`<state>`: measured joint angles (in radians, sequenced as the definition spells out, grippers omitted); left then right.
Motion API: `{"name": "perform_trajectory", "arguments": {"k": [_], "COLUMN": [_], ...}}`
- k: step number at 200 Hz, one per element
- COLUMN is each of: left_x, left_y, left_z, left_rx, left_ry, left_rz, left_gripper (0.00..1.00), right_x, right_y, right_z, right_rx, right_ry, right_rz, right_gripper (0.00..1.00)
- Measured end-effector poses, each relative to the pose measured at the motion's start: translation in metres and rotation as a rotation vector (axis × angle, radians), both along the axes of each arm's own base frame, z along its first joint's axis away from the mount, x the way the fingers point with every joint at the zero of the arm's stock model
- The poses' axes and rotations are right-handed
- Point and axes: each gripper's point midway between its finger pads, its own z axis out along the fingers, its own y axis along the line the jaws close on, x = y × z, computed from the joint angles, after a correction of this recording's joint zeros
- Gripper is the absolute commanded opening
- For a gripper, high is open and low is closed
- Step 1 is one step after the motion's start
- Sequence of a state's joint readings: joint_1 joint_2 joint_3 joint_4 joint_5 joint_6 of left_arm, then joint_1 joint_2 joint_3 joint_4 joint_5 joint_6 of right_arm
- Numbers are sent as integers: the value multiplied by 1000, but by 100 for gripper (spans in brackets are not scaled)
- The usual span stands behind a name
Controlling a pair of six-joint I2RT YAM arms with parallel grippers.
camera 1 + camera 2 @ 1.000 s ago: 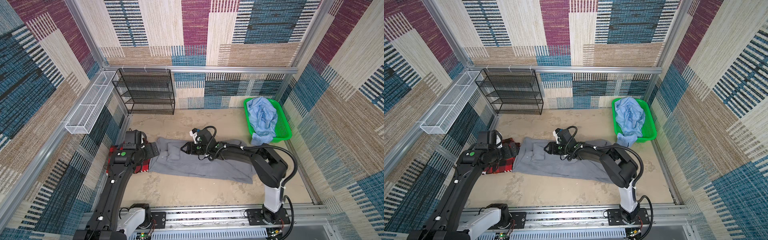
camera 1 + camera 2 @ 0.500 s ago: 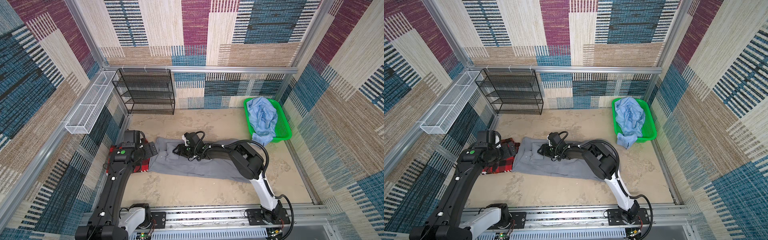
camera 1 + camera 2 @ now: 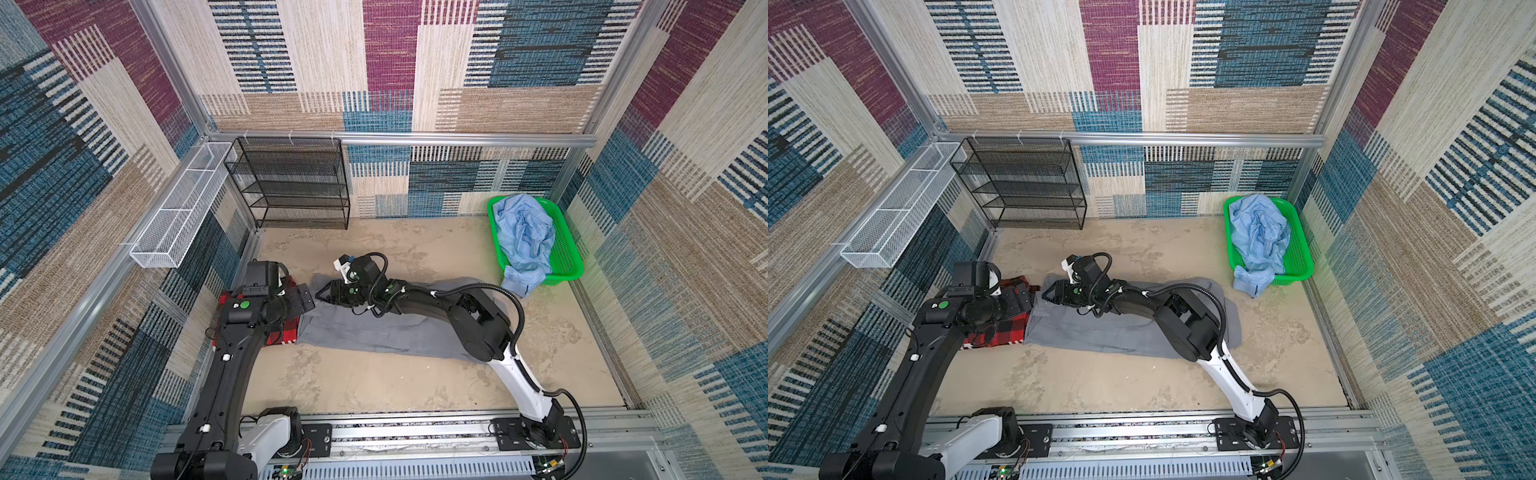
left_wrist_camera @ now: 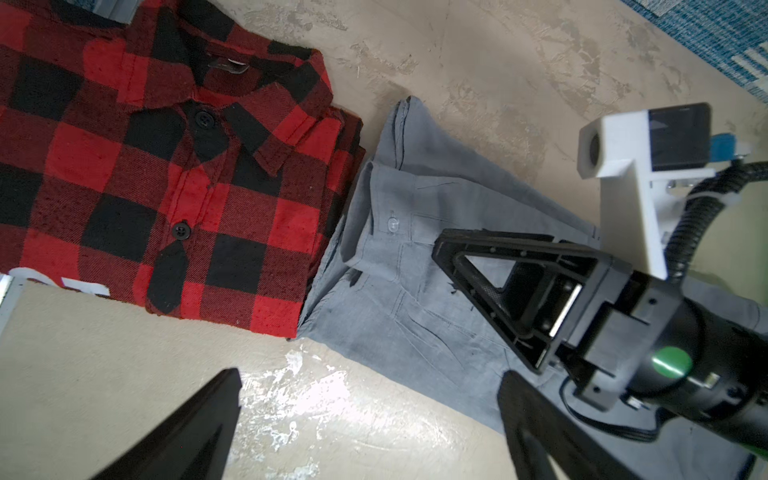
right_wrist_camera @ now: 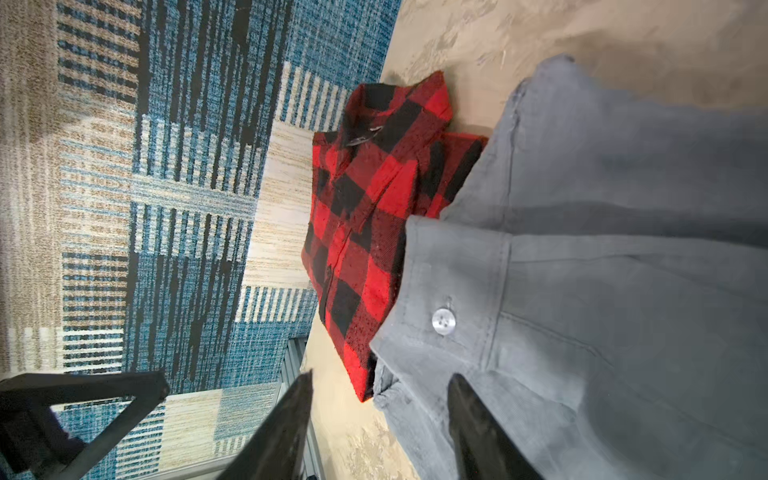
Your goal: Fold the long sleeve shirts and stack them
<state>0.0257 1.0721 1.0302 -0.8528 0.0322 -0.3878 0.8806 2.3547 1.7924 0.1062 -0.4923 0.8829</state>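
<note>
Views from top, both: grey shirt (image 3: pixel 374 332) spread flat at centre, folded red-black plaid shirt (image 3: pixel 286 334) butting against its left end. Light blue shirt (image 3: pixel 525 237) heaped in green basket (image 3: pixel 567 253), right.
Left wrist: left gripper (image 4: pixel 365 415) spread wide, empty, above plaid-grey boundary.
Right wrist: right gripper (image 5: pixel 382 376) part-open, buttoned grey corner beyond fingertips.

I am getting bright, even light in both top views; the grey shirt (image 5: pixel 602 270) is blurring in the right wrist view.
</note>
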Motion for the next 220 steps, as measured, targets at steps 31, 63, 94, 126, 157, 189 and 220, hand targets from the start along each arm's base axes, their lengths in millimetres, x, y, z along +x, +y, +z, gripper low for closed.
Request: {"name": "perform_trajectory", "arguments": {"k": [31,63,94,126,157,189,220], "left_x": [1,3,7,11,13,14,14], "left_y": [0,-8,-16,-23,-27,-29,-31], "left_z": [-2,-8,-14,-21,-25,-25,-26], "left_rx": [-5,-44,-84,-120,-138,-143,-153], "left_ry": [8,29,51,72,84,82,86], "left_rz": [-1,-26,-51,-73,-89,-94,-99], "left_gripper": [100,100,100,98,98,98,98], "right_x": [21,68,87,95,89,79,62], "right_y": [-52,-182,-315,-398,-443,-461,-473], "right_z": [21,47,16,-10,-38,-48,-50], "right_rx": [-56,-135,-278,-402,-488,-541,-553], "right_ry": [-38,-98,-60,-31,31,56,86], "right_rz": [-76,-331,-575,-740,-839,-914,-976], "right_gripper": [55,55,55,52,50,52,52]}}
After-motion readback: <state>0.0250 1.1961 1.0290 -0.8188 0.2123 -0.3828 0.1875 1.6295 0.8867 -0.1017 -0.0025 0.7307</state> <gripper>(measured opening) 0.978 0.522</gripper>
